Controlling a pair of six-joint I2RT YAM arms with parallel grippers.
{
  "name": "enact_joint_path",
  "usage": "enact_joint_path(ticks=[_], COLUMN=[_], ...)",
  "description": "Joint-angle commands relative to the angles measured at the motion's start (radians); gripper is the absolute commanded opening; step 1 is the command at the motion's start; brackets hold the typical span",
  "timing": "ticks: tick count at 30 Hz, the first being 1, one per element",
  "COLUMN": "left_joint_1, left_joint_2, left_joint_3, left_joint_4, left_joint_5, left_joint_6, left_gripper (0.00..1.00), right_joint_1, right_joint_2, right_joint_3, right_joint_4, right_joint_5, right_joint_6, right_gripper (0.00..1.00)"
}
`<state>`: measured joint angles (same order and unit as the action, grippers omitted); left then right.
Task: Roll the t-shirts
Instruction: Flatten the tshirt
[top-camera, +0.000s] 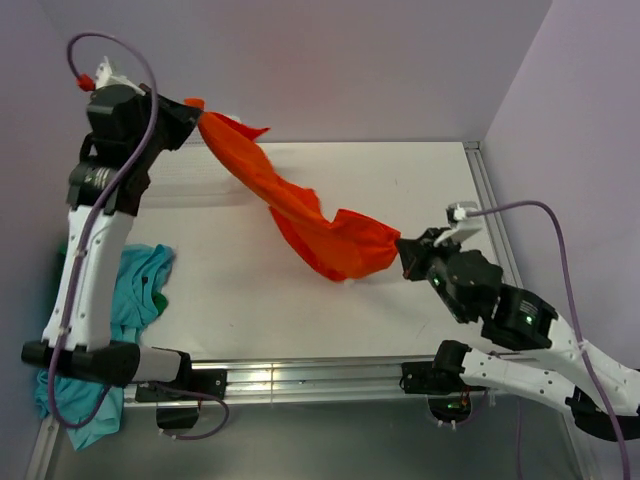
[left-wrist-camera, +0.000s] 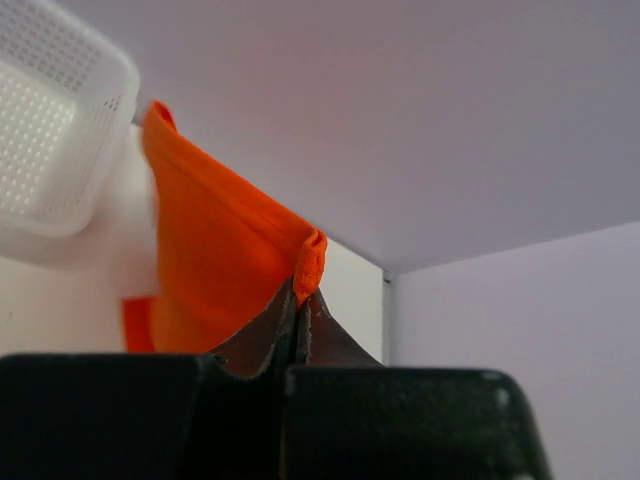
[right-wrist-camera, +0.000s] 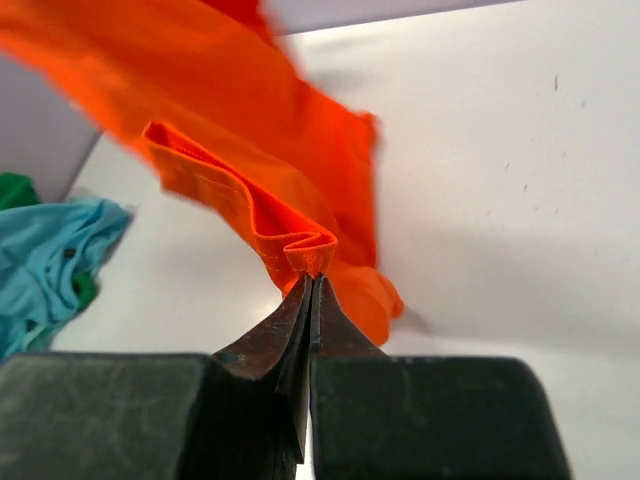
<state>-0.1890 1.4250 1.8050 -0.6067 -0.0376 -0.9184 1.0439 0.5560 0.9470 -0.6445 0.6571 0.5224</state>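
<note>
Shirt work, this step: the orange shirt (top-camera: 300, 215) hangs in the air as a twisted diagonal band, strung between my two arms above the bench (top-camera: 420, 180). My left fingers (left-wrist-camera: 298, 300) are clenched on a small folded nub of its edge, held high near the back wall, with the basket (left-wrist-camera: 60, 130) close to that end of the cloth. My right fingers (right-wrist-camera: 312, 292) are clamped on a bunched fold of hem, well above the bench on the right. The lowest bulge of cloth is either touching the surface or just above it; I cannot tell which.

As I judge it, the job now is to spread the shirt flat before any rolling. Both pinches are thin, so I should not pull my arms wider apart, or a corner may slip out. Better to bring the left end down, take the twist out of the band, and lay the cloth from the sagging middle outward so it lands without creases. I should aim for the bare middle, well away from the teal shirt (top-camera: 135, 290) and the green shirt (right-wrist-camera: 12, 190) heaped at the left edge, and let go only once the cloth rests flat.
</note>
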Motion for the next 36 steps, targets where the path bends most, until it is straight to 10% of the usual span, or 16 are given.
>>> enact_joint_path(ticks=[1,11,27,36], left_joint_1=[-0.015,0.069,0.086,0.086], left_joint_2=[-0.05,-0.089,-0.466,-0.508], left_joint_3=[0.001,0.149,0.059,0.025], left_joint_4=[-0.163,-0.341,-0.398,-0.419], left_joint_5=[-0.033,-0.068,-0.105,-0.134], left_joint_6=[0.062,0.104,0.066,0.036], left_gripper=[0.0,0.0,0.0,0.0], right_joint_1=[-0.073,-0.743,-0.774,-0.775], right_joint_2=[0.157,0.326,-0.037,0.039], right_joint_3=[0.099,0.274,0.418,0.541], right_joint_4=[0.138,0.227,0.336,0.178], right_joint_5=[-0.031,-0.71,-1.001,-0.817], right_joint_6=[-0.096,-0.078,-0.144,-0.173], right_gripper=[0.0,0.0,0.0,0.0])
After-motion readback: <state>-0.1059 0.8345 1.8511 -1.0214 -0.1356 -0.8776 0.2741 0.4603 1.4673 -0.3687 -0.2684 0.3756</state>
